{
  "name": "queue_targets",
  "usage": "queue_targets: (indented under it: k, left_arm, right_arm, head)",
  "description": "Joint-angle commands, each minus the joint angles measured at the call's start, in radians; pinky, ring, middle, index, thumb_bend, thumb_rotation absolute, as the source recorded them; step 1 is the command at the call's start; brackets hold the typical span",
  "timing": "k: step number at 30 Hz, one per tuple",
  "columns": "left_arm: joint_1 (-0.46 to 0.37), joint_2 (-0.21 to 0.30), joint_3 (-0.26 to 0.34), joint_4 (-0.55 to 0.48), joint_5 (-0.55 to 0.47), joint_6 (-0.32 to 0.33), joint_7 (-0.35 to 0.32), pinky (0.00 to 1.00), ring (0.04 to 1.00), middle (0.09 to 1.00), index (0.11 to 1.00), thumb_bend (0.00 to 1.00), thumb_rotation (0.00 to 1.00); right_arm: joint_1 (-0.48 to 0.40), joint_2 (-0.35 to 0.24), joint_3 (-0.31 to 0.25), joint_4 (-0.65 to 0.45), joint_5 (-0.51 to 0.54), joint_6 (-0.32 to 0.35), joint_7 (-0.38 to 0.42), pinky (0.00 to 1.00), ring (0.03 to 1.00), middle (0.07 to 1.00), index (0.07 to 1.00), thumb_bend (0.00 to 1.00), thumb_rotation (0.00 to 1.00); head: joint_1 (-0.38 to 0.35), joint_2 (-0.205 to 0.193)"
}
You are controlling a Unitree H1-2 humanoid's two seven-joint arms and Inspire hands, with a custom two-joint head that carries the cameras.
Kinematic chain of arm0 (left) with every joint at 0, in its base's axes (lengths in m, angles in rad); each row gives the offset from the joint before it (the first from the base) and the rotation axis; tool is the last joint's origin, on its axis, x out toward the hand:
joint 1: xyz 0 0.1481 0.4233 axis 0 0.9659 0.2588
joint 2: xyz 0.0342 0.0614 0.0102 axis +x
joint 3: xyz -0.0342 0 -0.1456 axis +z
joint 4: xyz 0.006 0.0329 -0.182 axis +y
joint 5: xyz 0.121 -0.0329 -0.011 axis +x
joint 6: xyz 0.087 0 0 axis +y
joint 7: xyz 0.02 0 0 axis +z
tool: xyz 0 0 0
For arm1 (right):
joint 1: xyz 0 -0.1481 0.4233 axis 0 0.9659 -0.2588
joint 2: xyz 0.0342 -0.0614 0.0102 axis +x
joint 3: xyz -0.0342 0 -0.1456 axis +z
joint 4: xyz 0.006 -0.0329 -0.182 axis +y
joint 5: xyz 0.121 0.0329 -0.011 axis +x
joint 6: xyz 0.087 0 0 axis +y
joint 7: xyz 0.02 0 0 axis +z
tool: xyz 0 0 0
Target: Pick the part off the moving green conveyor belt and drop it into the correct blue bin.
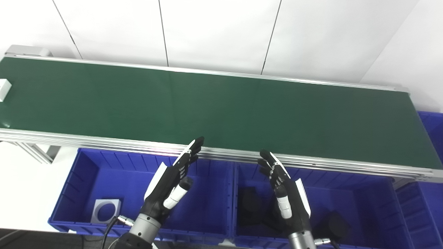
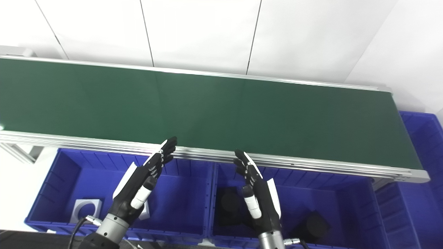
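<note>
**White part enters at the belt's left end**

The conveyor belt [image 1: 221,110] runs bare except for its far left end. Both blue bins [image 1: 138,193] sit below its near edge. Left hand [image 1: 171,181] and right hand [image 1: 285,188] hover spread wide, empty. The white part [image 1: 4,89] looks light, rigid; pinch its flat sides.

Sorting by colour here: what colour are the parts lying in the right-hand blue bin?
Black parts, best seen in the left eye view.

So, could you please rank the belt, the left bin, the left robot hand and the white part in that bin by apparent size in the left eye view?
1. Belt
2. Left bin
3. Left robot hand, though it is nearer the camera
4. White part
</note>
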Motion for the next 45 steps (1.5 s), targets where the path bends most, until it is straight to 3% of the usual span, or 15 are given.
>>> queue_targets:
  k: [1,5,45]
  left_arm:
    - [-0.006,-0.001,-0.009,-0.019,0.001,-0.009,-0.006,0.99,0.999,0.991,0.973,0.84,1.00]
    - [-0.009,0.005,-0.014,-0.040,-0.002,0.028,-0.015,1.00,1.000,1.000,0.990,0.88,1.00]
    - [-0.008,0.022,-0.021,-0.041,-0.015,0.036,-0.016,1.00,1.000,0.992,0.981,0.84,1.00]
  right_arm:
    - [-0.004,0.006,0.010,-0.012,-0.001,-0.029,0.012,0.88,0.913,0.929,0.912,0.96,1.00]
    - [-0.003,0.011,0.015,-0.010,0.001,-0.025,0.010,0.89,0.916,0.933,0.921,0.96,1.00]
    - [0.003,0.047,0.006,-0.006,-0.031,-0.033,-0.018,0.88,0.898,0.918,0.907,0.94,1.00]
  head:
    - [-0.001,-0.001]
    - [-0.011,-0.004]
    - [-0.034,-0.023]
